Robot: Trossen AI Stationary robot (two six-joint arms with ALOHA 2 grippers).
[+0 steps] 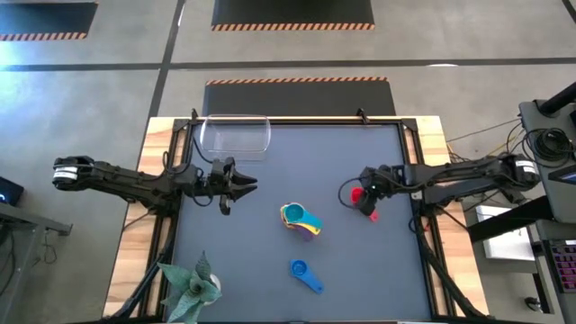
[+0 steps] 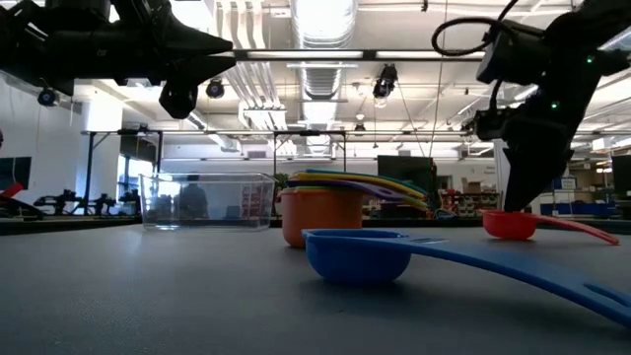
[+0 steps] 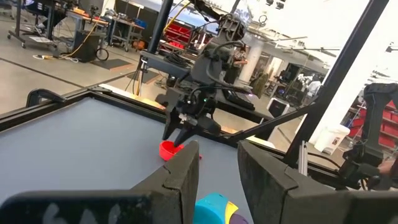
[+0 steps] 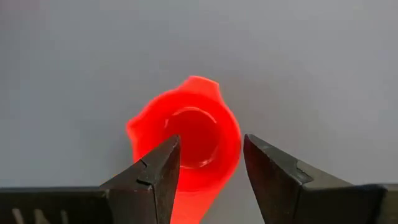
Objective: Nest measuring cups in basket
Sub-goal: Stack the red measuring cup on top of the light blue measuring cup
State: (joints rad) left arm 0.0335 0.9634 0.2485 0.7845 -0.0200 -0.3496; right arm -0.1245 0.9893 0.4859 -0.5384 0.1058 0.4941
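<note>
The red measuring cup (image 1: 360, 193) stands upright on the table's right half, its handle toward the near edge. My right gripper (image 4: 208, 152) is open and points down over it, one finger (image 4: 163, 163) over the bowl (image 4: 199, 134) and one just outside it. A stack of nested cups (image 1: 300, 219) with teal on top and orange (image 2: 320, 217) at the bottom sits at mid-table. The blue cup (image 1: 300, 268) lies alone nearer the near edge. The clear basket (image 1: 236, 135) stands at the far left. My left gripper (image 1: 247, 184) hovers open, left of the stack. My right gripper stands over the red cup's bowl (image 2: 511, 226) from above, one finger over the rim and one outside it. I cannot tell whether either finger touches the cup. The cup rests on the table.
A potted plant (image 1: 191, 288) sits at the near left corner. A raised frame (image 1: 297, 120) runs round the grey mat. There is free mat between the basket and the stack, and along the near right side.
</note>
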